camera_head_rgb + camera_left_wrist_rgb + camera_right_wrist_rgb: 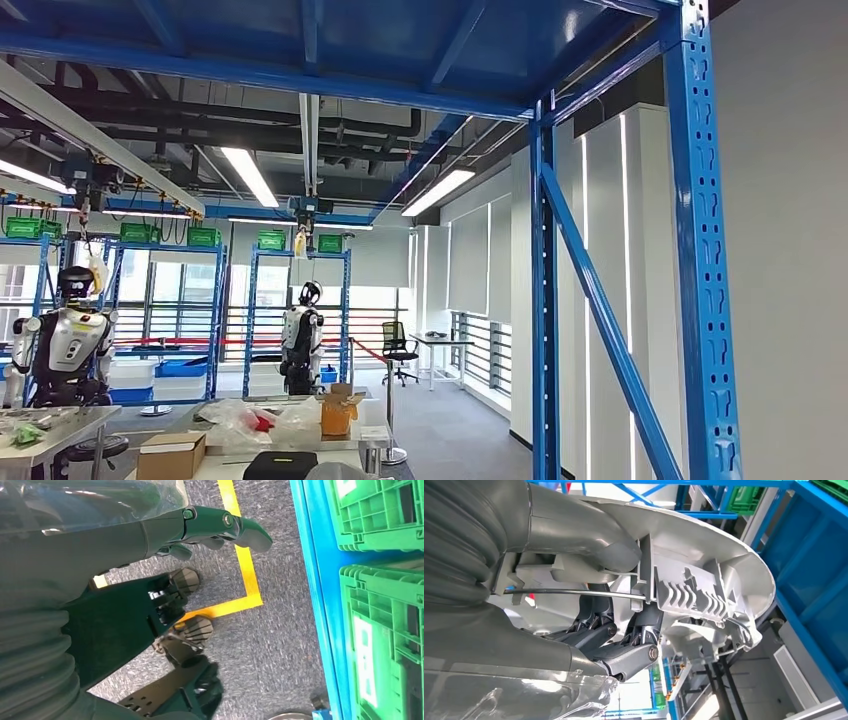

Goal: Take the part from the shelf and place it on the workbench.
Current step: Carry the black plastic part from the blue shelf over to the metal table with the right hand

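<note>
The part, a pale moulded plastic shell with ribs inside, sat gripped in the right hand. It looked light, stiff and smooth; holding by the ribbed inner wall seemed safest. The left hand hung loosely spread, holding nothing, above the floor beside green crates.

The hall is bright, lit by long ceiling lamps and by daylight through the far windows, which wash out pale. The blue shelf post bows slightly near the picture edge. At the left wrist, the floor is evenly lit and sharp. At the right wrist, the white part shines, and clear plastic shows glare.
</note>
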